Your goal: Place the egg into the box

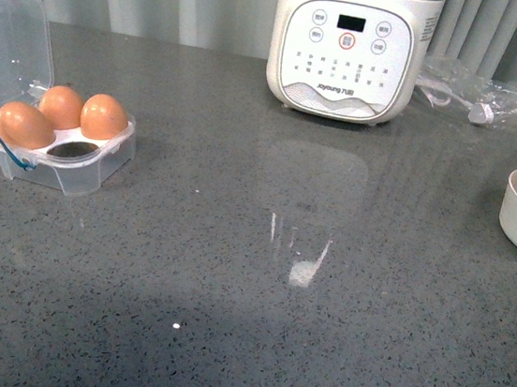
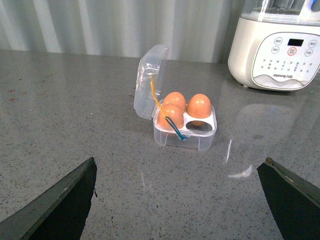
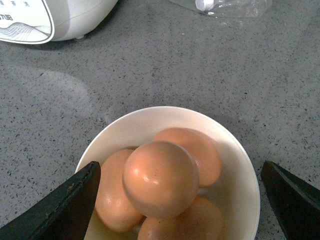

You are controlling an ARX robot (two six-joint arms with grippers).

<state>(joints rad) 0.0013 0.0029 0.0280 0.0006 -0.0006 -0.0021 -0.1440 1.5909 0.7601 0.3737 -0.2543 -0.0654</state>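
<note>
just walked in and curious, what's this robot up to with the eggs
Nothing is held yet. The right jaws stand open above a white bowl piled with brown eggs, the top egg lined up between them. The left jaws are open too, facing the clear box on the grey counter. Its lid is up, three eggs sit in it and one slot is empty. It looks like an egg is about to go from bowl to box.
</note>
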